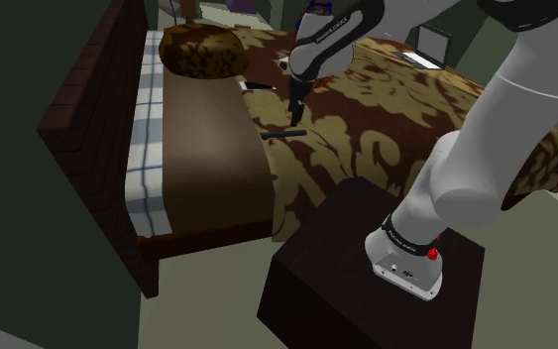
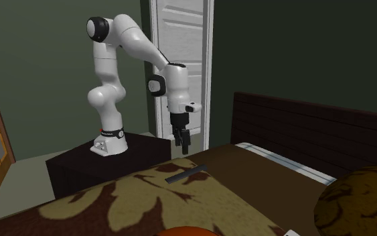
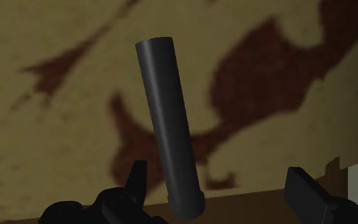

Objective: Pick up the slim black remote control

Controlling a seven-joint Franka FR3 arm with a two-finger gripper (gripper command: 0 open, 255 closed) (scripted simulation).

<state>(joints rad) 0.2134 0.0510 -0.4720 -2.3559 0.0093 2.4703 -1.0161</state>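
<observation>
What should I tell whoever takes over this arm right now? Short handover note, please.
Gripper: open, pointing down, hovering above the remote, touching nothing.
Remote: slim, black, lying flat on the patterned bedspread near its edge. One end sits between the fingers, closer to one of them.
Done: approach and rough alignment over the remote.
Left: lower, probably centre a little, close on the remote, lift.
</observation>
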